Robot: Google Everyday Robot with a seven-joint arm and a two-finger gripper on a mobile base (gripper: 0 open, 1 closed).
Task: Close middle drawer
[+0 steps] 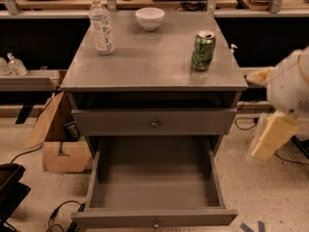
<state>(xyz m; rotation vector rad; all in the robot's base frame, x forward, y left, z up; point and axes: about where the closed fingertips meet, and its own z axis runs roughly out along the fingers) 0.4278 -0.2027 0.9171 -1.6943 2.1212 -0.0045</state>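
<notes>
Rightward, gripper (273, 136) near middle drawer (154, 193); cardboard box (62, 151) left.

Middle drawer (154, 190): grey; standing pulled far out of the cabinet toward the camera; sitting level
Interior: showing a plain grey box floor and side walls; lying open to view from above
Front: running along the lower edge of the view; carrying a small round metal knob (155, 224) at its centre
Gripper (271, 138): hanging at the right, beside the cabinet; well apart from the drawer
</notes>
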